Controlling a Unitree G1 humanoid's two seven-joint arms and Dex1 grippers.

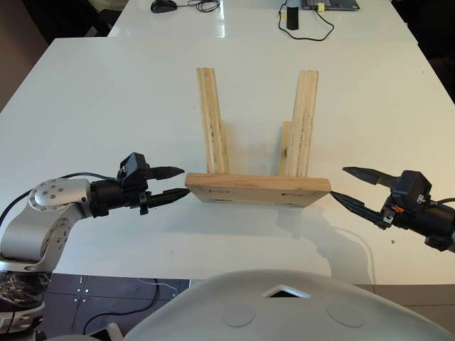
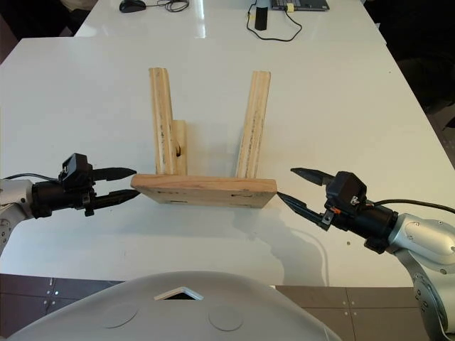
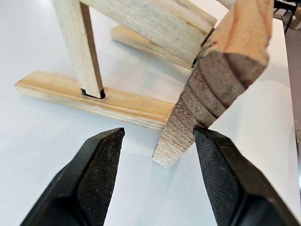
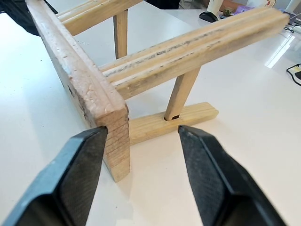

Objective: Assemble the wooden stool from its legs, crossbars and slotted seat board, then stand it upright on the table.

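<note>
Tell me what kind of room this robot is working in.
Probably an office or meeting room: long white tables pushed together, with a computer mouse and a laptop with cables on the far one.

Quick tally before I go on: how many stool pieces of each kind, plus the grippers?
Seat board: 1
Legs: 4
Crossbars: 2
Grippers: 2, left gripper and right gripper, both open
Total: 9
</note>
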